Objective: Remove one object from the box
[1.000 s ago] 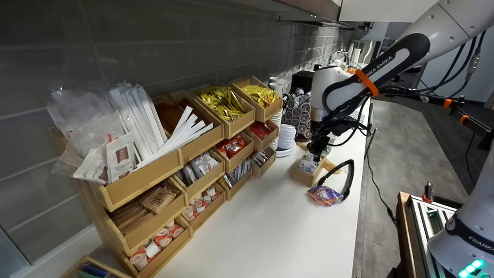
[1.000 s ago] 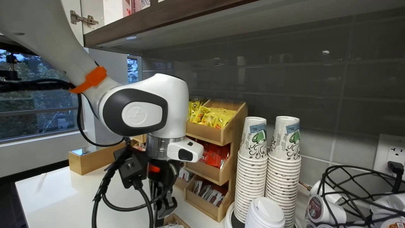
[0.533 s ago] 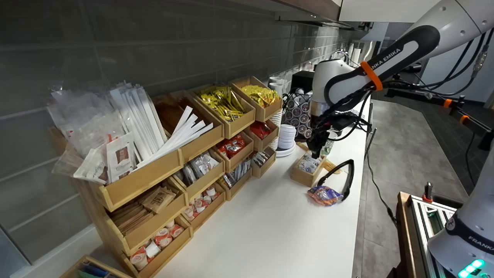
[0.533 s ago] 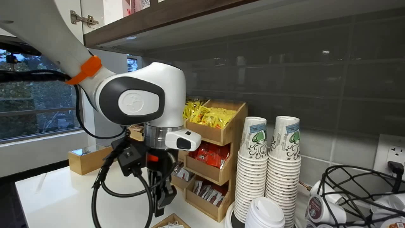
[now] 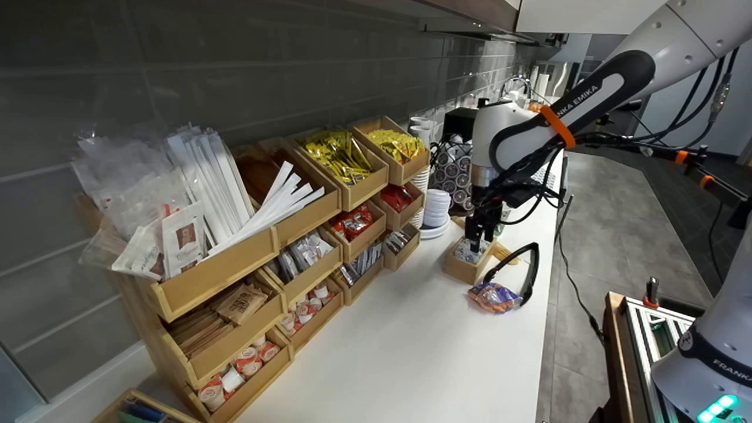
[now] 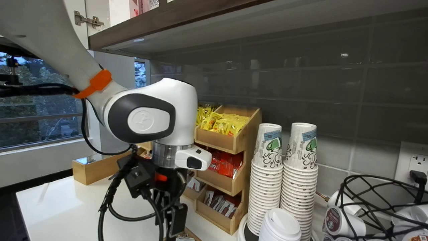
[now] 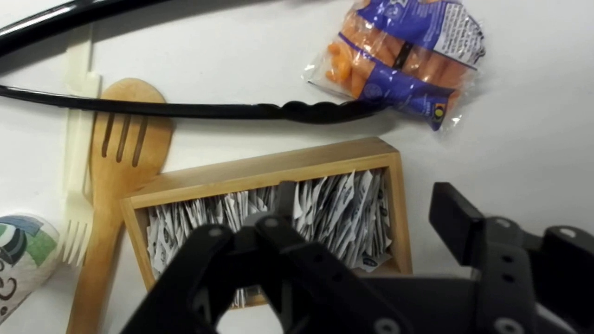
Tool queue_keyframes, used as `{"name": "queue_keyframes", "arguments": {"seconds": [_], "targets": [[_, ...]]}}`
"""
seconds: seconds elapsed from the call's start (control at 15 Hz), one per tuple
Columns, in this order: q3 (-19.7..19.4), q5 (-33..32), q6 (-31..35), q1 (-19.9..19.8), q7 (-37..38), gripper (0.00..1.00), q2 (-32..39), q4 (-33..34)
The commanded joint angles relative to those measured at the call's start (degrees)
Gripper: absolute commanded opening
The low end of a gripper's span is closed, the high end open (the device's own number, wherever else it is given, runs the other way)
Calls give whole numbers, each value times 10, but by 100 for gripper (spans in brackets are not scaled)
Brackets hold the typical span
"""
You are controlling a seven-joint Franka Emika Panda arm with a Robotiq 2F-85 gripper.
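Lying near box (image 7: 400,213): spoon (image 7: 113,183), tongs (image 7: 222,111), carrots (image 7: 424,69).

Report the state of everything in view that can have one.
Hand: open, gripping nothing
Wooden box: open-topped, packed
Paper packets: on edge, some leaning
Baby-carrot bag: filled, lying down
Black tongs: spread open
Slotted wooden spoon: lying flat
Paper cups: stacked upside down
Power plug: plugged into wall outlet
Base status lights: lit green
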Motion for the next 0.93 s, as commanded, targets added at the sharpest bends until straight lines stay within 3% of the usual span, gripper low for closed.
{"name": "queue_keyframes", "arguments": {"seconds": [0.0, 0.2, 0.6, 0.87], "targets": [[1, 7, 20, -1, -11, 90, 20, 0], [2, 12, 30, -1, -11, 79, 33, 3], [3, 18, 59, -1, -11, 27, 53, 7], [4, 24, 73, -1, -11, 20, 62, 11]]}}
